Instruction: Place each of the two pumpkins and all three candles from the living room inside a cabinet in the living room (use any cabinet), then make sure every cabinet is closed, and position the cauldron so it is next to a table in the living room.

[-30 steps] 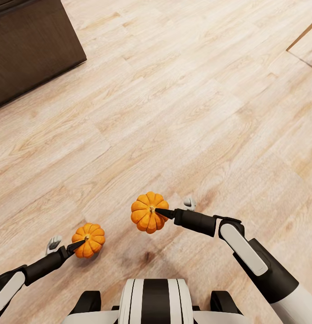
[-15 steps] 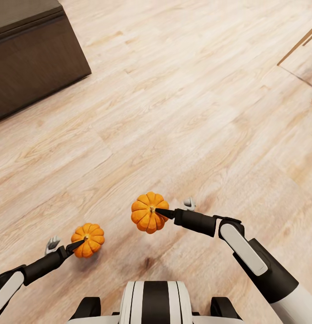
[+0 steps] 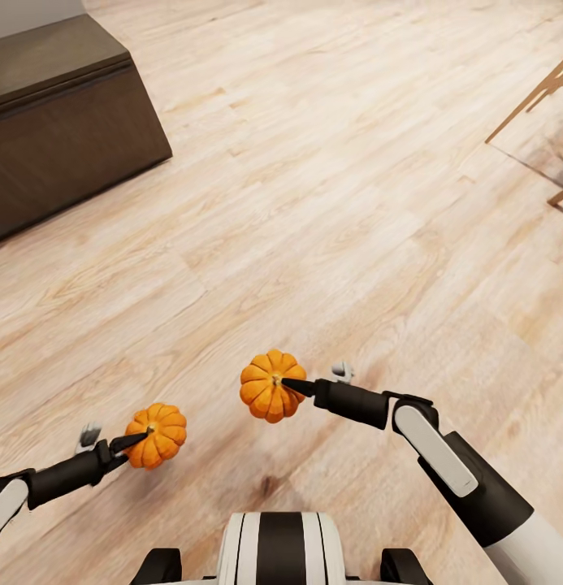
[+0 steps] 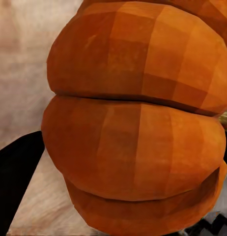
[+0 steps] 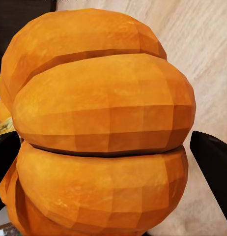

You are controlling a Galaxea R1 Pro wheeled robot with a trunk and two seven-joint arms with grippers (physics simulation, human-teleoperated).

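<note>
Two ribbed orange pumpkins hang above the wooden floor in front of my trunk. My left gripper point(image 3: 136, 443) is shut on the smaller-looking pumpkin point(image 3: 159, 435) at lower left; close up, that pumpkin point(image 4: 138, 118) bulges between dark fingers point(image 4: 17, 182). My right gripper point(image 3: 293, 387) is shut on the other pumpkin point(image 3: 266, 387) near the middle, and the same pumpkin point(image 5: 101, 128) sits between black fingers point(image 5: 212, 157) in the right wrist view. The dark-brown cabinet point(image 3: 62, 122) stands at the far left, its front shut. Candles, cauldron and table are out of view.
Light wooden floor point(image 3: 330, 203) stretches ahead between me and the cabinet. Slim wooden furniture legs point(image 3: 541, 89) stand at the far right edge.
The whole view has shifted: the cabinet now shows more of its top and the wooden legs at the right have come further in. Both pumpkins stay gripped.
</note>
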